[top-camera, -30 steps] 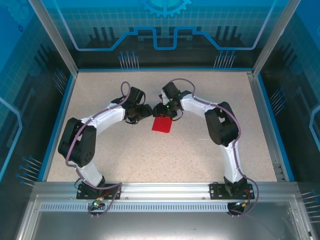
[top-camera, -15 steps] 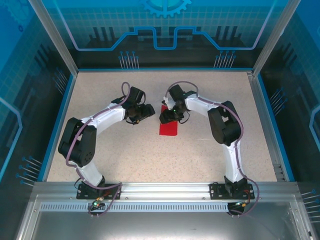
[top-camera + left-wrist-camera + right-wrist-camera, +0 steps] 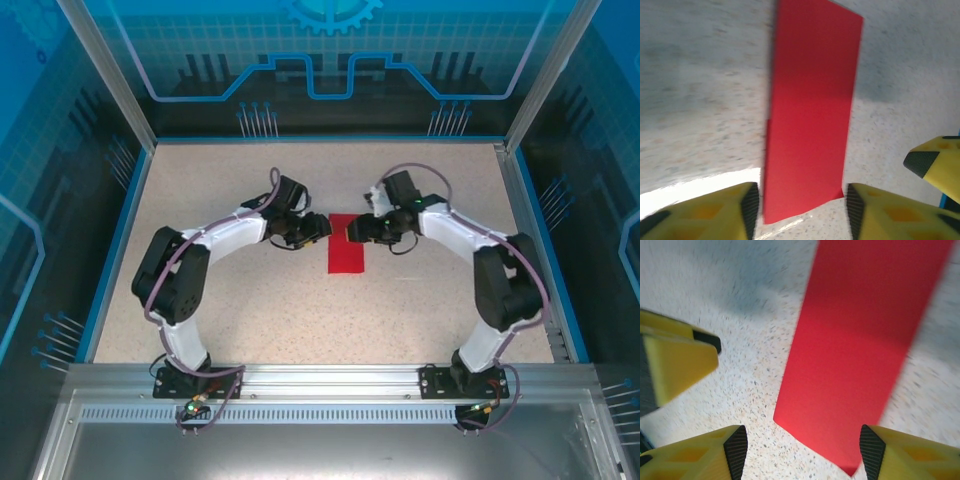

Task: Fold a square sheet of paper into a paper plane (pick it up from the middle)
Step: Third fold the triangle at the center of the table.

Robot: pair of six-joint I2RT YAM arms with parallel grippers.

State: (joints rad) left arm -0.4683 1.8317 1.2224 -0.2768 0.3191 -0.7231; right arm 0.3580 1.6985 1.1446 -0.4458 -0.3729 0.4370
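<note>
Paper: the square sheet of paper [image 3: 347,245] lies flat on the table [image 3: 250,320], red face up, midway between the two arms. It shows as a narrow rectangle, long side running away from the bases.
Step in hand: judging by that shape, the sheet is already doubled along its middle, and the plane's pointed nose is not yet made.
Left gripper: the left gripper [image 3: 801,207] has its fingers apart, straddling one short end of the paper and clamping nothing.
Right gripper: the right gripper [image 3: 802,445] is also spread, with a corner of the sheet between its fingers and nothing pinched.
Next move: probably one gripper pins the sheet while the other works a fingertip under a thin corner, which could slide.
Containers: none to be seen; the paper rests directly on the speckled tabletop.
</note>
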